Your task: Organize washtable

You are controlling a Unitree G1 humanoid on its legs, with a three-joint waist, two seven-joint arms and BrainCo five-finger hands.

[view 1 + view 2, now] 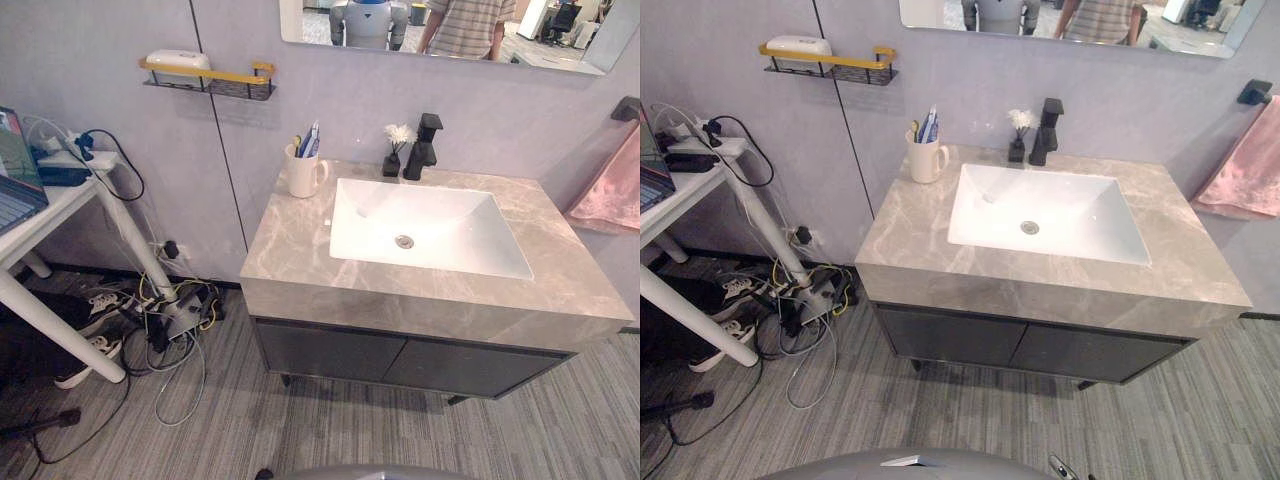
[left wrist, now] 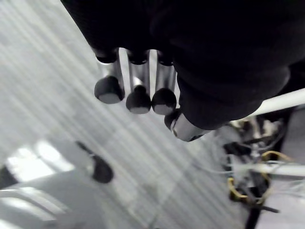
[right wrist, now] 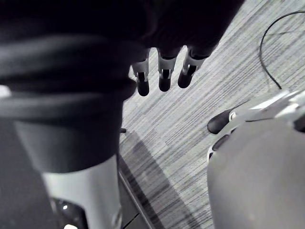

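One grey marble tabletop carries one white sink. Behind the sink stand one black faucet and, just beside it, one small black vase holding one white flower. At the sink's back left corner stands one white mug with a few toiletries upright in it. Well left of the sink, one wall shelf holds one white box. Right of the sink hangs one pink towel. The left hand and the right hand both hang over the floor, left fingers curled, right fingers straight, empty.

Marble-look washtable, white mug back-left corner, small dark vase, perhaps a diffuser, beside black faucet
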